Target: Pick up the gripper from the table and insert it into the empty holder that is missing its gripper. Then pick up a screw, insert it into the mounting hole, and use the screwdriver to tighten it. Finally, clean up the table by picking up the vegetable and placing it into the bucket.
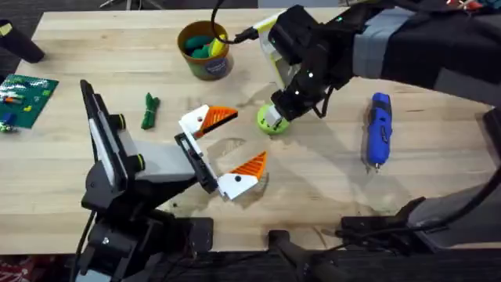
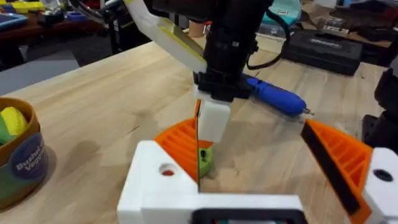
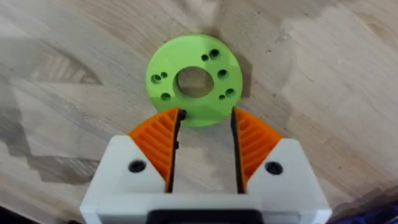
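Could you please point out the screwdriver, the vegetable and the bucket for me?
screwdriver (image 1: 379,128): overhead view, middle of its blue body.
vegetable (image 1: 149,110): overhead view, middle of the dark green bunch.
bucket (image 1: 210,67): overhead view, its outer side wall.

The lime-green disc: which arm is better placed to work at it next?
Right, probably. The right gripper hangs directly above the lime-green disc, fingers open at its edge. The left gripper is open beside it, farther off.
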